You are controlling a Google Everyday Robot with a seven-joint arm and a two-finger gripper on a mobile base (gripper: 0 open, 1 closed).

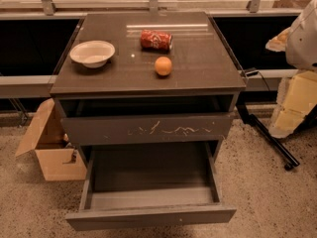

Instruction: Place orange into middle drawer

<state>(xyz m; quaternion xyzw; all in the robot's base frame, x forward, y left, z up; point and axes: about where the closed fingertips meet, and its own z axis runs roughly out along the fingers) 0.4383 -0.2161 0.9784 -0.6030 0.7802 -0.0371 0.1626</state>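
On the table [208,63], the orange [163,66] sits just in front of the red can [156,39]; the middle drawer [153,175] stands pulled out below. The hand [298,36] hangs at far right, open. Best grasped from above, clear of the can.

The small round orange fruit [163,66] with smooth skin sits on the dark cabinet top [198,73], a little right of centre. Below, the wide shallow grey-brown middle drawer [151,216] is pulled well out, its front panel plain and its grey inner floor showing. The gripper [293,107] is probably the pale blurred shape at the right edge, well apart from both.
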